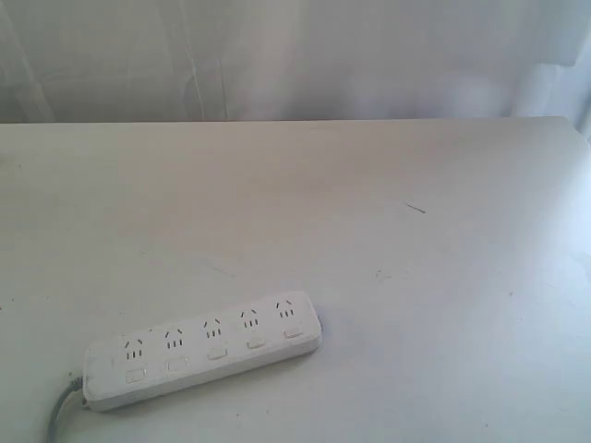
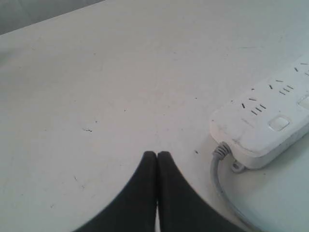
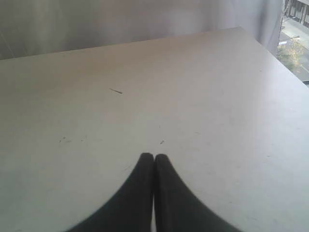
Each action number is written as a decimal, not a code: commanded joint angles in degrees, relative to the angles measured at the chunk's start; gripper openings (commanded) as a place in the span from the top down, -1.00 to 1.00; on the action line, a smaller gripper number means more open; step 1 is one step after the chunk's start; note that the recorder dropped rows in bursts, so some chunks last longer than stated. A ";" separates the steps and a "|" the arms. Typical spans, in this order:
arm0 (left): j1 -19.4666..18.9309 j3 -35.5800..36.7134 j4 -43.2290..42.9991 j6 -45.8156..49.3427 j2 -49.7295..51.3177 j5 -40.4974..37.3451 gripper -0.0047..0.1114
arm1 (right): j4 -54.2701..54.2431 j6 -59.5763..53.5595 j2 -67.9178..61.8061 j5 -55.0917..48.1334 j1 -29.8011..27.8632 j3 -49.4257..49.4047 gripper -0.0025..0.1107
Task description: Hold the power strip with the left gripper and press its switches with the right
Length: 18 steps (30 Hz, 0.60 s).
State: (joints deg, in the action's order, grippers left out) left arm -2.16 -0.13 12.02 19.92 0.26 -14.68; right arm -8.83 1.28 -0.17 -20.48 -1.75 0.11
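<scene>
Power strip (image 2: 263, 129) near closed left end effector (image 2: 157, 154) (not touching)

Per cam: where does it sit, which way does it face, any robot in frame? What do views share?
Exterior: off the arms, raised, looking down across the table to the curtain; strip near its lower left; no robot showing.
Left wrist: on the left arm, looking past the shut left gripper over the table; strip's cord end nearby.
Right wrist: on the right arm, looking past the shut right gripper across the table to curtain and window; no strip.
Shared: exterior and left wrist both show strip and cord.
</scene>
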 commanded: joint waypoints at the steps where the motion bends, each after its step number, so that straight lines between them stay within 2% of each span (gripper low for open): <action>1: 0.13 0.13 0.11 0.01 -0.26 0.02 0.92 | 0.05 0.04 0.17 0.27 0.06 -0.11 0.96; 11: 0.13 0.13 -0.04 0.14 -0.26 0.02 0.92 | 0.05 0.04 0.17 0.27 0.06 -0.11 0.96; 13: 0.13 0.13 -1.78 4.21 -0.26 0.49 0.92 | 0.05 0.04 0.17 0.27 0.06 -0.11 0.96; 15: 0.13 0.13 -0.52 3.74 -0.26 2.85 0.92 | 0.05 0.04 0.17 0.27 0.06 -0.11 0.96; 18: 0.13 0.13 7.39 -1.47 -0.26 10.31 0.92 | 0.05 1.10 0.17 0.30 0.06 -0.11 0.96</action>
State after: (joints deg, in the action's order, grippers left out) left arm -2.16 -0.13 14.54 21.82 0.26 -9.21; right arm -8.83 1.71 -0.17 -20.48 -1.75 0.11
